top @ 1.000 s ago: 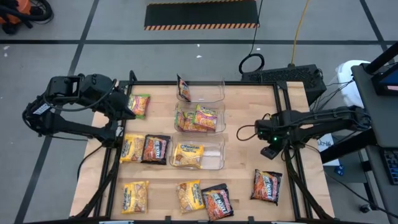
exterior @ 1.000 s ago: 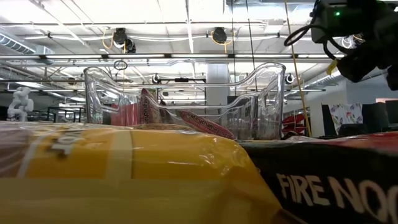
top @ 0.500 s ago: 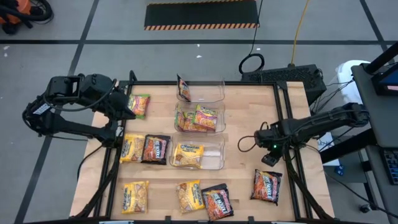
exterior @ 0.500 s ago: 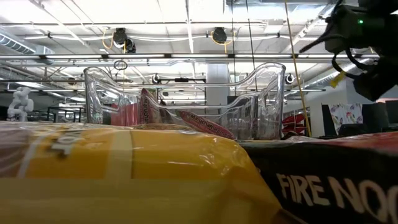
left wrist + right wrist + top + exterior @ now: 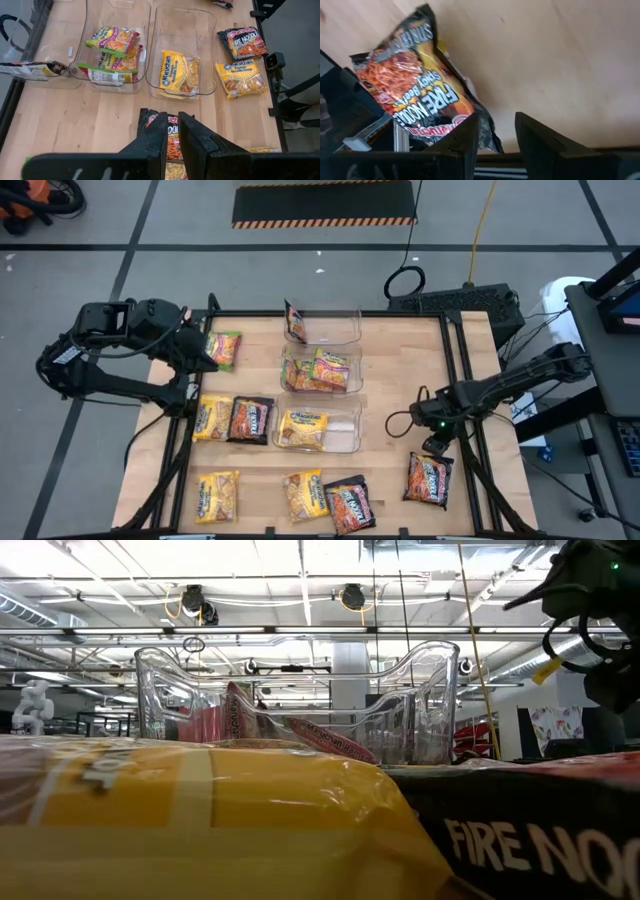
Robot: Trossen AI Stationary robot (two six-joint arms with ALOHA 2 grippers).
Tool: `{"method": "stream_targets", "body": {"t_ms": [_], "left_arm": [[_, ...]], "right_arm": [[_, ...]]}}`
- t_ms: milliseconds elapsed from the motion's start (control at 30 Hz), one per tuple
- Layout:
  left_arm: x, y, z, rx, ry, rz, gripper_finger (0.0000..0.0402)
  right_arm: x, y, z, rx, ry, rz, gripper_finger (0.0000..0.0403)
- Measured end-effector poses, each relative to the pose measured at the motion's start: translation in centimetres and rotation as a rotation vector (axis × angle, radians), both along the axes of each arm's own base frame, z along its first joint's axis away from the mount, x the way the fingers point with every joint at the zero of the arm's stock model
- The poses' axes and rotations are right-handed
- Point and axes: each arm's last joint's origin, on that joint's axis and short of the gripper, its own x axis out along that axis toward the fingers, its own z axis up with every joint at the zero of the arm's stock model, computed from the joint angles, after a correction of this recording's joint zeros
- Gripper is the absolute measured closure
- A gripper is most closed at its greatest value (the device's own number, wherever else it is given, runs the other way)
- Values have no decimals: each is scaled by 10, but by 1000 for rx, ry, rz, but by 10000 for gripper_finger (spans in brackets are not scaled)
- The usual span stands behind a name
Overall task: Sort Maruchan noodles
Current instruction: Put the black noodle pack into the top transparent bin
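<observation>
From above, the right gripper (image 5: 432, 442) sits low over the table's right side, just above a dark Fire Noodle packet (image 5: 429, 479) lying alone near the front right corner; its own camera shows that packet (image 5: 415, 97) partly tucked behind the two dark fingers (image 5: 465, 145), which stand apart with a corner of it and bare wood between them and nothing gripped. The packet's lower edge is cut off there by the fingers, and whether they touch it I cannot tell. The left gripper (image 5: 205, 352) waits at the far left of the table beside a green-yellow packet (image 5: 224, 349); its fingers (image 5: 159, 135) stand close together with a narrow gap and hold nothing, hiding the middle of a dark packet (image 5: 172, 135) below them. Three clear bins run down the middle of the table: the farthest (image 5: 325, 326) has one packet (image 5: 294, 322) standing on edge against its left wall, its print too small to read; the middle bin (image 5: 320, 369) holds several overlapping green-yellow packets (image 5: 318, 367), too overlapped to count; the nearest bin (image 5: 330, 426) holds one yellow packet (image 5: 302, 428). Loose on the wood lie a yellow (image 5: 213, 418) and a dark packet (image 5: 250, 420) left of the nearest bin, and along the front edge two yellow ones (image 5: 217, 496) (image 5: 304, 495) and another dark one (image 5: 349, 503). The low camera is partly blocked by a yellow packet (image 5: 200, 820) and a dark one (image 5: 530, 830) pressed close to it, with one bin (image 5: 300, 700) showing beyond.
</observation>
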Motion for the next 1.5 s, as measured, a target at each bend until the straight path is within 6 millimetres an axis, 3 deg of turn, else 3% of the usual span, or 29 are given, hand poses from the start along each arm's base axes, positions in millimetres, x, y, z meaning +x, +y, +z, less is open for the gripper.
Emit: {"method": "stream_targets", "body": {"t_ms": [400,767,1100,1233,1400,1500], "left_arm": [[0,0,0,0,0,-1,353],[0,0,0,-1,0,0,353],[0,0,0,0,0,0,353],[0,0,0,0,0,0,353],[0,0,0,0,0,0,353],[0,0,0,0,0,-1,353]], "right_arm": [[-8,8,-17,9,15,0,282],[-7,17,-19,25,-40,48,282],[-12,17,-41,80,-51,-74,285],[-13,17,-44,92,-52,-68,317],[-12,18,-43,98,-86,-53,392],[-10,19,-42,106,-103,-60,397]]}}
